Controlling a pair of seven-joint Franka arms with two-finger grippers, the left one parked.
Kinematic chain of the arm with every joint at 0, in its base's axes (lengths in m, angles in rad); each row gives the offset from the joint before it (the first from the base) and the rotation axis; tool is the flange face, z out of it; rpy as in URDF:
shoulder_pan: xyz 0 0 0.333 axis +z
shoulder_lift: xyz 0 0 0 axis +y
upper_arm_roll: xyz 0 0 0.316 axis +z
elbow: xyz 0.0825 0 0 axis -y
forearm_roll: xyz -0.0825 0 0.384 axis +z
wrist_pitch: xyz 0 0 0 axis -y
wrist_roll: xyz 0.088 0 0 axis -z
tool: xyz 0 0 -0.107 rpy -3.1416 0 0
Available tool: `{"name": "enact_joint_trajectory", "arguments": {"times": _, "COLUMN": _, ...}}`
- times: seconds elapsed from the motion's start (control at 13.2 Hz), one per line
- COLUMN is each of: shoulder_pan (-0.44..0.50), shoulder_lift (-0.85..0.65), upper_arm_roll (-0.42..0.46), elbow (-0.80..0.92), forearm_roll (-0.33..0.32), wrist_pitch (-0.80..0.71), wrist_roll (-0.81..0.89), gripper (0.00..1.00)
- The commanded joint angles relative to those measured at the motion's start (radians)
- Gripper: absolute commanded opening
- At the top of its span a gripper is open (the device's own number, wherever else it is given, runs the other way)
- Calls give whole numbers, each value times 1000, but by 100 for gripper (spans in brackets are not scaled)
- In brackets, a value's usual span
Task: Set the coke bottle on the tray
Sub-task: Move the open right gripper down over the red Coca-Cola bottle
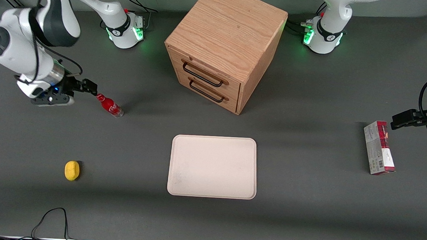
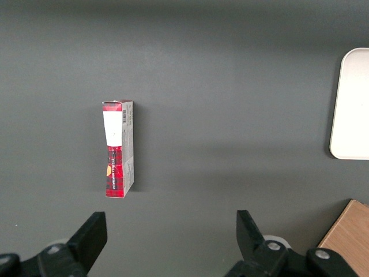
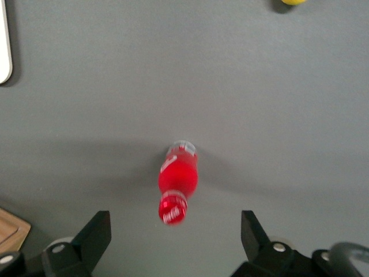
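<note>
The coke bottle (image 1: 109, 106) stands upright on the tabletop (image 1: 303, 212), well apart from the tray (image 1: 213, 166) and farther from the front camera than it, toward the working arm's end. The pincer (image 1: 91, 88) hangs well above the bottle; in the right wrist view its two fingers (image 3: 95, 234) are spread wide with nothing between them, and the bottle (image 3: 177, 180) sits between their lines but clear of both.

Judged from its size, the bottle is light and stiff, with a smooth, rounded plastic body that could slip or roll out of a loose pinch. Being narrow-based and tall for its width, it would likely topple at a sideways nudge. The red body under the cap looks the safest place to close on, centred between the pads; the cap itself seems too small a purchase, though the wrist view is somewhat blurred there.

The tray lies bare, in front of the wooden cabinet (image 1: 220, 51), nearer the front camera than it.
</note>
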Motion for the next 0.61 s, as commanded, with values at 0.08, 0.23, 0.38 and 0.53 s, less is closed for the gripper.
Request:
{"name": "enact_joint_trajectory", "arguments": {"times": 0.08, "shoulder_pan": 7, "shoulder_lift": 47, "upper_arm_roll": 6, "elbow": -29, "forearm_roll": -14, "wrist_pitch": 66, "wrist_roll": 31, "gripper": 100}}
{"name": "enact_joint_trajectory", "arguments": {"times": 0.23, "shoulder_pan": 7, "shoulder_lift": 39, "upper_arm_roll": 6, "elbow": -99, "forearm_roll": -14, "wrist_pitch": 138, "wrist_roll": 31, "gripper": 100}}
{"name": "enact_joint_trajectory", "arguments": {"times": 0.38, "shoulder_pan": 7, "shoulder_lift": 39, "upper_arm_roll": 6, "elbow": -118, "forearm_roll": -14, "wrist_pitch": 152, "wrist_roll": 32, "gripper": 100}}
{"name": "enact_joint_trajectory", "arguments": {"times": 0.53, "shoulder_pan": 7, "shoulder_lift": 39, "upper_arm_roll": 8, "elbow": -129, "forearm_roll": -14, "wrist_pitch": 169, "wrist_roll": 33, "gripper": 100}}
